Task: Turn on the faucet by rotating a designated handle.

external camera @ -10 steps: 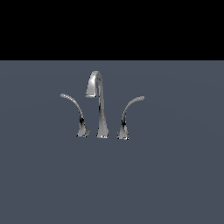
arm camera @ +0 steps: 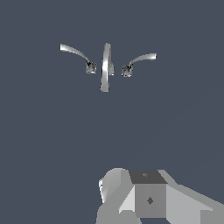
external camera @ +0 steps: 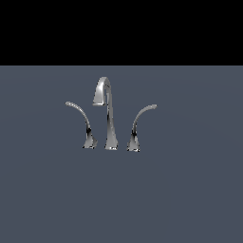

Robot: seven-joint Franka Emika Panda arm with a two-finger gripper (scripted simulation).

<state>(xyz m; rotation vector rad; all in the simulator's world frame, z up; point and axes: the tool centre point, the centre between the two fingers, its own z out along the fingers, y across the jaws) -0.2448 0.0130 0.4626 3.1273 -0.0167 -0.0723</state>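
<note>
We see the faucet (external camera: 110,116) standing on the grey floor, its handle (external camera: 140,124) at the exterior view's right of the spout (external camera: 105,95). Our gripper (arm camera: 148,199) sits well apart (jaw state we cannot tell). We should approach the rightward-sweeping tip, avoiding the mirror lever (external camera: 80,121).

The hand (arm camera: 151,199) is cut off by the frame edge.

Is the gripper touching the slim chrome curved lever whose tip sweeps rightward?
No: in the exterior view the lever stands alone, no gripper near it.
</note>
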